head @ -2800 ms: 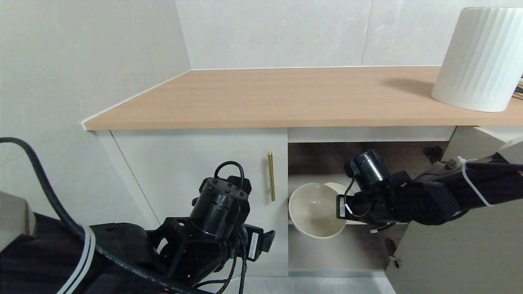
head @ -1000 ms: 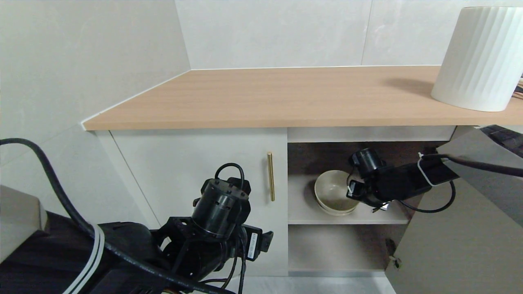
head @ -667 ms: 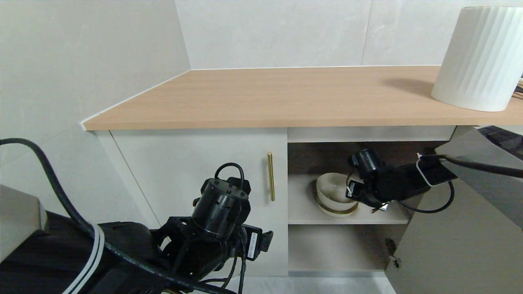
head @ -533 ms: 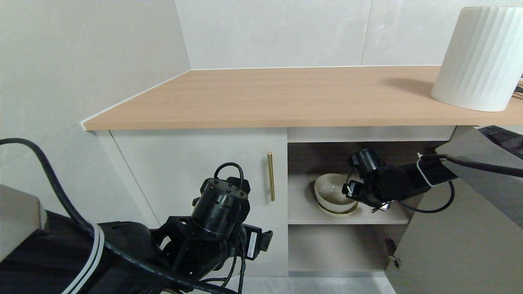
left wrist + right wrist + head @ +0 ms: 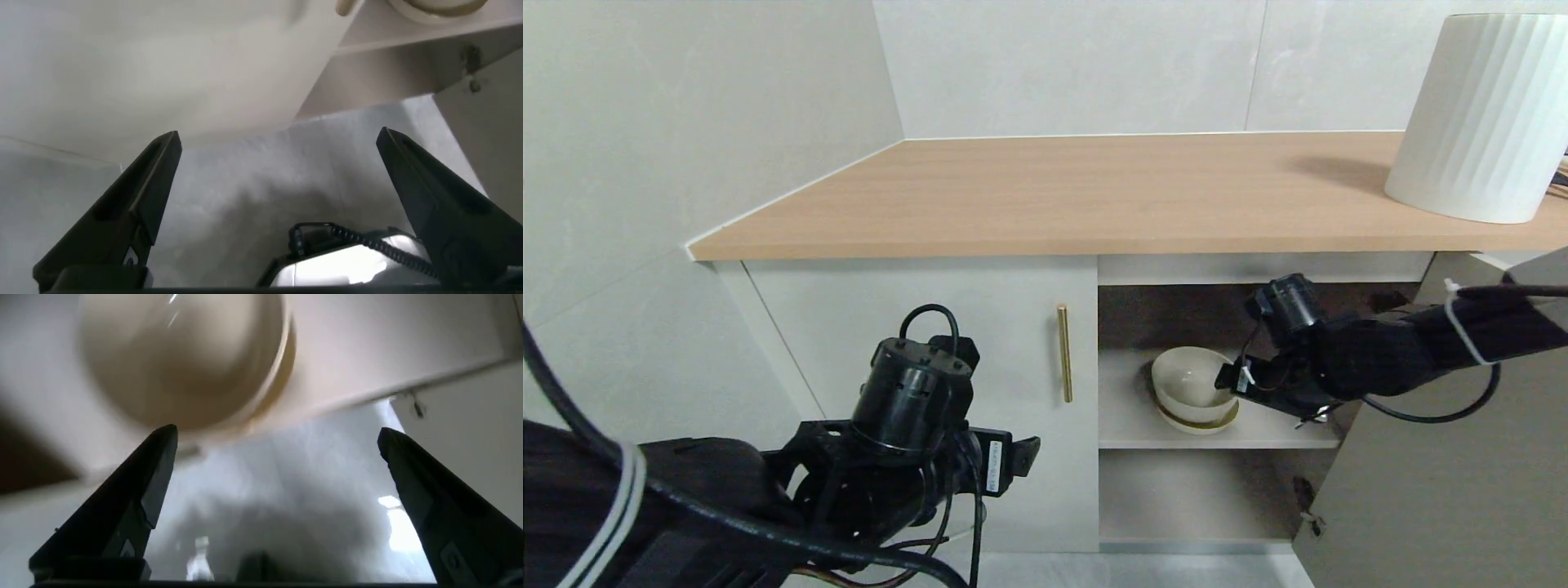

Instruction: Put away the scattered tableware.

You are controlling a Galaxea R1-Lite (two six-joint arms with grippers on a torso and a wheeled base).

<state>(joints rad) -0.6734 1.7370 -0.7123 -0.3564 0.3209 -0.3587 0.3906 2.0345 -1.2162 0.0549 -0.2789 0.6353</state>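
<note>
Bowl (image 5: pixel 1186 384), cream, upright on the middle shelf (image 5: pixel 1131 420) of the open cupboard under the bench (image 5: pixel 1094 196). It is nested on a second dish (image 5: pixel 1202 423) with a yellowish rim; cannot tell whether that one is a bowl or a plate.

Right gripper (image 5: pixel 1227 382): inside the cupboard opening, just beside the bowl's right side. Fingers (image 5: pixel 139 506) spread wide apart, nothing between them. In the right wrist view the bowl lies beyond the fingertips. Contact with the bowl's rim: cannot tell.

Left gripper (image 5: pixel 282 204): low, in front of the closed left door (image 5: pixel 915 327), over the pale floor (image 5: pixel 270 155). Fingers (image 5: pixel 143 208) wide apart, empty.

Surroundings: brass handle (image 5: pixel 1063 353) upright on the closed door, at the edge next to the opening. Right door (image 5: pixel 1421 490) swung open. White ribbed cylinder (image 5: pixel 1478 114) stands on the bench at the far right.
</note>
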